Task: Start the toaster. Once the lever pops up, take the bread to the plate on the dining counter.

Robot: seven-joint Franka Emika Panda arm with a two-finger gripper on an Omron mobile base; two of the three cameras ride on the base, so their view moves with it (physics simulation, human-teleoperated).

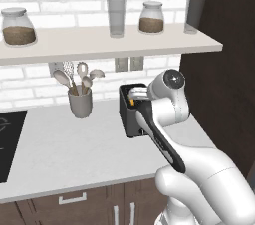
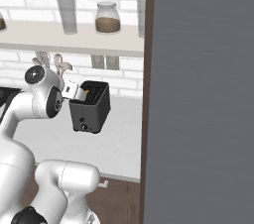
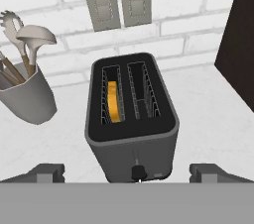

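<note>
The dark grey toaster [image 1: 128,117] [image 2: 90,110] [image 3: 131,119] stands on the grey counter by the brick wall. The bread [image 3: 115,101] sits low in its left slot, with only the golden-orange crust edge showing. A small dark lever knob [image 3: 137,172] is at the low end of the toaster's front. My gripper [image 3: 131,174] hovers just above and in front of the toaster, open, its fingertips [image 3: 47,173] spread wide to either side with nothing between them. The plate and the dining counter are out of view.
A grey crock of utensils [image 1: 80,103] [image 3: 25,96] stands left of the toaster. A tall dark cabinet panel [image 1: 224,69] [image 2: 198,94] closes off the right. A shelf [image 1: 109,45] with jars and glasses hangs overhead. A black cooktop [image 1: 7,139] lies at the far left.
</note>
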